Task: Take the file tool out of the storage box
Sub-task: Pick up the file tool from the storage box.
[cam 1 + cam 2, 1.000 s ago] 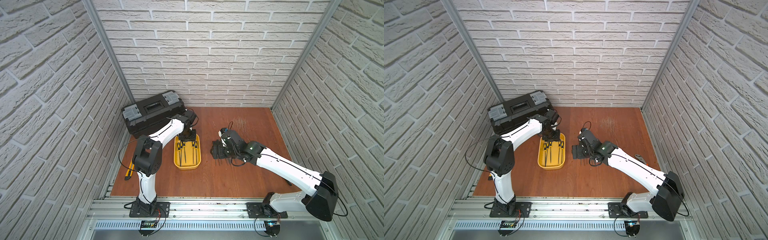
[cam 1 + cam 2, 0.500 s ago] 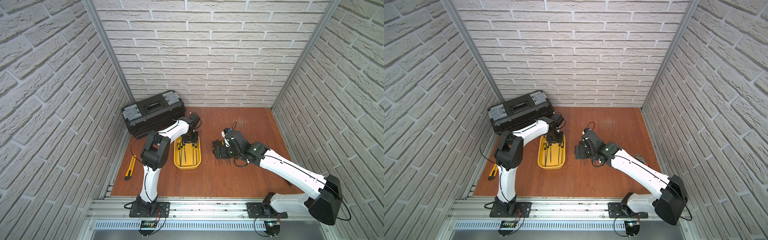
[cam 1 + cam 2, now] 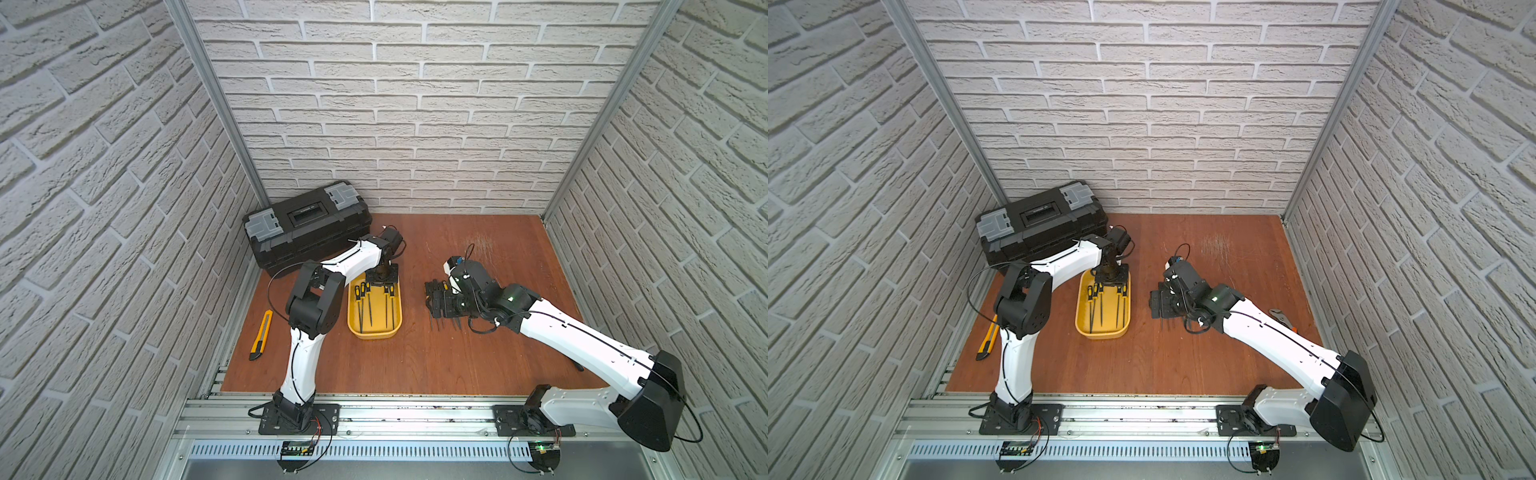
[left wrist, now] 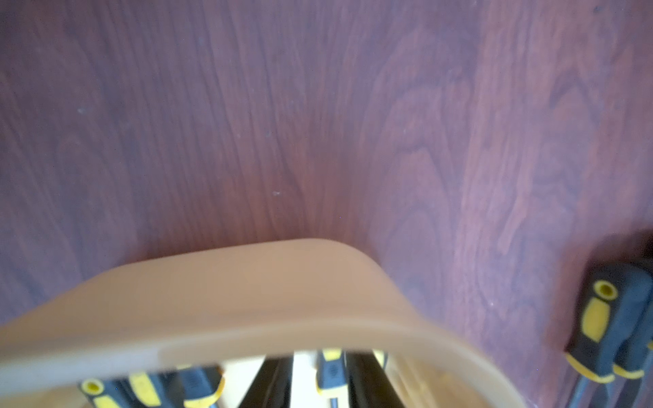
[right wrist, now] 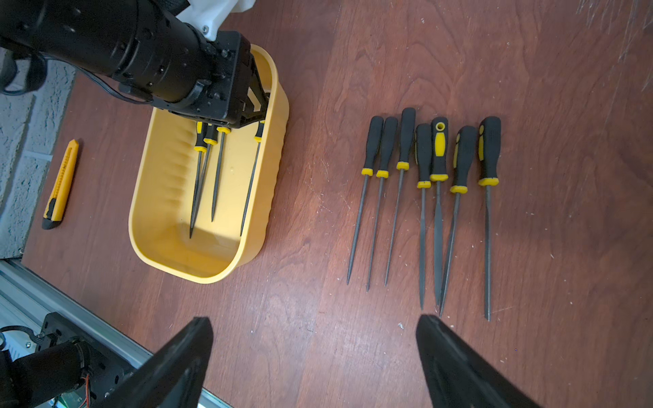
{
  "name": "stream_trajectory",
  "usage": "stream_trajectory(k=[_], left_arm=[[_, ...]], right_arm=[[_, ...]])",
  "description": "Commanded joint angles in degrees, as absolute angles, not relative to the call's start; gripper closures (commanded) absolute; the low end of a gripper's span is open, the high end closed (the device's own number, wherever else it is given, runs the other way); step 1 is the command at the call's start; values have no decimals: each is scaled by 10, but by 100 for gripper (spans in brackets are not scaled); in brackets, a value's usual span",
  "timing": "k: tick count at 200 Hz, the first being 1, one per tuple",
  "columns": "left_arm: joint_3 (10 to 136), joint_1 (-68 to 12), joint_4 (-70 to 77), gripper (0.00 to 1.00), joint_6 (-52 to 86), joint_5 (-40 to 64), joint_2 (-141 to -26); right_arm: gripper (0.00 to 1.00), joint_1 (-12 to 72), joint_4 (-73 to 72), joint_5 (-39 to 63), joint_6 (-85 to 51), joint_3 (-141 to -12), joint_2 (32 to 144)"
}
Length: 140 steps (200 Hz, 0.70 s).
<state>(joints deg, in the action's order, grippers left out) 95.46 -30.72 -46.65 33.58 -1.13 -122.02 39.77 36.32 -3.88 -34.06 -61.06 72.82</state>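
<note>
The yellow storage box (image 3: 374, 330) (image 3: 1102, 330) (image 5: 155, 197) lies left of centre and holds several file tools (image 5: 216, 176) with black and yellow handles. My left gripper (image 3: 384, 283) (image 3: 1111, 283) (image 5: 259, 106) reaches down into the box's far end. In the left wrist view its dark fingers (image 4: 272, 383) straddle one file handle (image 4: 330, 369). A thin gap shows on one side and the box rim (image 4: 247, 318) hides the tips. My right gripper (image 3: 436, 300) (image 3: 1158, 300) (image 5: 314, 353) hangs open over several files (image 5: 438, 169) laid in a row on the table.
A black toolbox (image 3: 307, 224) with grey latches stands at the back left, right behind the box. A yellow utility knife (image 3: 261, 334) lies by the left edge. Pliers (image 3: 1281, 318) lie at the right, partly behind the right arm.
The left arm's elbow has swung to the right while its gripper stays at the box's far end. Its jaws look narrower. The right arm has hardly moved.
</note>
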Motion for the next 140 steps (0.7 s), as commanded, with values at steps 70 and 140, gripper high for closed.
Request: stream_trajectory(k=[70,140], left_arm=[[976,-320,-487,73,327,-38,-1253],[971,-322,-483,82,325,-43,-1246]], right_arm=[[5,388,359,-33,-339,-598,705],[5,387,359,-27,-340,-596,706]])
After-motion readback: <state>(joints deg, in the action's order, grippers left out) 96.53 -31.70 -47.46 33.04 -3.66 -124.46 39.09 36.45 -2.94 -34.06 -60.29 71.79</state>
